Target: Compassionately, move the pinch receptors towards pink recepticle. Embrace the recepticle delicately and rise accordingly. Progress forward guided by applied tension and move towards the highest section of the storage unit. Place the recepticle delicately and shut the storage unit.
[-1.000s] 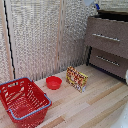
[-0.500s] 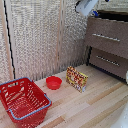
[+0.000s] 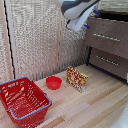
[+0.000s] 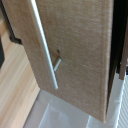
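We held the gripper (image 3: pixel 86 22) near the top drawer (image 3: pixel 107 36) at two o'clock (jaws open), planning a slow, square push.

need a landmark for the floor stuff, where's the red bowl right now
In the exterior view the red bowl sits on the wooden floor, between the red wire basket on the view's left and the upright patterned box on its right.

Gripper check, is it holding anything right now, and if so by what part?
It is holding nothing. In the exterior view the gripper sits near the dresser's top with its jaws open, and the wrist view shows a drawer front and its silver handle.
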